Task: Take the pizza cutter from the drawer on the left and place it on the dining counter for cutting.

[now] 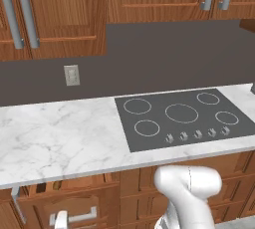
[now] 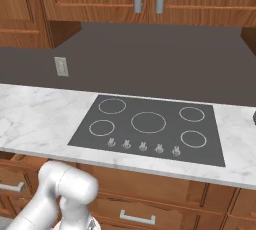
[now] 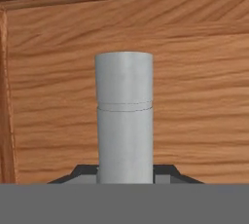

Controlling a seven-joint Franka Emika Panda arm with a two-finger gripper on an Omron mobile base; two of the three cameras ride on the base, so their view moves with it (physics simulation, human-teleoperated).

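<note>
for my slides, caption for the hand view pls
Gripper closed around the drawer's silver bar handle, with the wood drawer front directly behind.

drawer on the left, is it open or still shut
Partly open. In the left base view the drawer juts out past the neighbouring fronts below the marble counter, leaving a dark gap behind. Its inside is partly visible.

The silver handle [image 3: 124, 121] hid the gripper [image 3: 124, 174] fingertips; the drawer [image 1: 64, 208] ran off the picture's bottom edge.
</note>
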